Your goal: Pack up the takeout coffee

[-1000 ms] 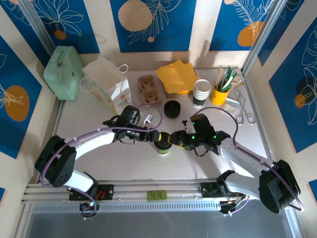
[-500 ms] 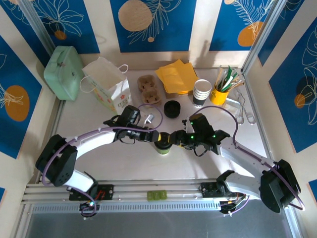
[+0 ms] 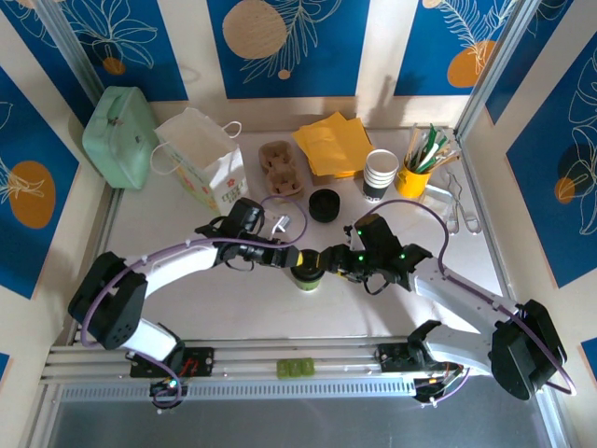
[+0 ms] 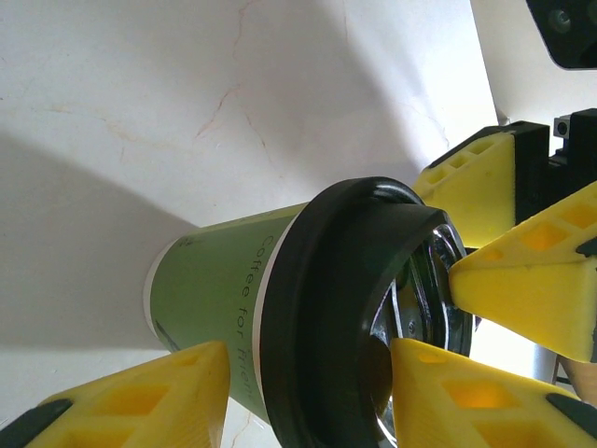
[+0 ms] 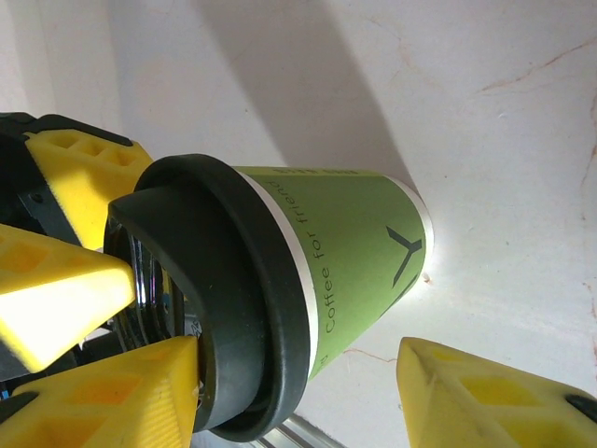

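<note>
My left gripper (image 4: 308,353) has its yellow fingers (image 4: 140,406) either side of the coffee (image 4: 224,289), right by the black lid (image 4: 336,308). Clamped or only touching, I cannot tell. On the right gripper (image 5: 297,347), one finger (image 5: 112,397) sits against the lid and the other stands clear of the green side, so the jaws are apart with no hold. The print down the cup reads "Coffee for friend", and the rest is cut off. The coffee stands upright mid-table (image 3: 233,313), between both arms. Further back there's a white bag (image 3: 201,168), lettering too small to read, a yellow cup (image 3: 411,181) holding straws and sticks, and a stack of cups (image 3: 380,174).
</note>
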### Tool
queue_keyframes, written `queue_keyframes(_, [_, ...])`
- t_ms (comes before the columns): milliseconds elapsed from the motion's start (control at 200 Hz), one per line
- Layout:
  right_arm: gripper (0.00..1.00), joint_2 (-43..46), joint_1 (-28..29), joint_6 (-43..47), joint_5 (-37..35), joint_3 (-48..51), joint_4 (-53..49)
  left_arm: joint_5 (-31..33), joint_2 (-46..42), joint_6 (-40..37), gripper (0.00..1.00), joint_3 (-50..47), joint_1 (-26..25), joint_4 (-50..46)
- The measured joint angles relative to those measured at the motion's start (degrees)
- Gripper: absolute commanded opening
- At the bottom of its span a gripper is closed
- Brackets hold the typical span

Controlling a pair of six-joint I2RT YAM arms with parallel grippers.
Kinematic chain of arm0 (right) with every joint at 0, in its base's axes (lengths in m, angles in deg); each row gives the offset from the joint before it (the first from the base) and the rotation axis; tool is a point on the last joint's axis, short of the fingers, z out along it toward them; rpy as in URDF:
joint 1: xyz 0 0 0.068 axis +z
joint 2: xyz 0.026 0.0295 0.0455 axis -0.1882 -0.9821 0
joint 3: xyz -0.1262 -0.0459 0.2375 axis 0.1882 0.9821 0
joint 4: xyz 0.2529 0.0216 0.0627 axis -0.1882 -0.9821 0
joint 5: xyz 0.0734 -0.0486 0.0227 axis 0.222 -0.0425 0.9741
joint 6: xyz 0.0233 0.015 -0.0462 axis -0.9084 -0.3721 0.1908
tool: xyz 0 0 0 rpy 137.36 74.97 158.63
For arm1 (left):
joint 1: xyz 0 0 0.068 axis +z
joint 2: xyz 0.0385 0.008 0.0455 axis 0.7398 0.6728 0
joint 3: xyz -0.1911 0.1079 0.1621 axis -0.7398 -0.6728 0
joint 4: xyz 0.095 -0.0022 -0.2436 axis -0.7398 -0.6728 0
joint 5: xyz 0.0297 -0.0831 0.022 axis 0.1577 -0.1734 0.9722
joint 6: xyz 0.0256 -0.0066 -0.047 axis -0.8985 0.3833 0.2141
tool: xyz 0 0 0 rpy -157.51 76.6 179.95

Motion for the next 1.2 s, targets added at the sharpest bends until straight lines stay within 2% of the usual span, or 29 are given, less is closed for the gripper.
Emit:
queue_keyframes(545, [0.56, -0.1, 0.5, -0.3, -1.8, 0.1, 0.9, 3.6, -1.0, -1.4, 0.47, 0.8, -1.5, -1.4])
queue_keyframes(880, [0.57, 1.4, 0.3, -2.8, -1.8, 4.8, 8.5, 4.3, -0.9, -1.6, 0.47, 1.0, -1.8, -1.3])
queue_keyframes(1050, [0.57, 1.9, 0.5, -3.0, -2.6, 4.6, 7.7, 4.3, -0.9, -1.6, 0.48, 1.1, -1.9, -1.3])
queue_keyframes(1201, [0.57, 2.2, 0.6, -2.1, -3.4, 3.0, 5.0, 5.2, -0.9, -1.5, 0.52, 1.4, -2.4, -1.5])
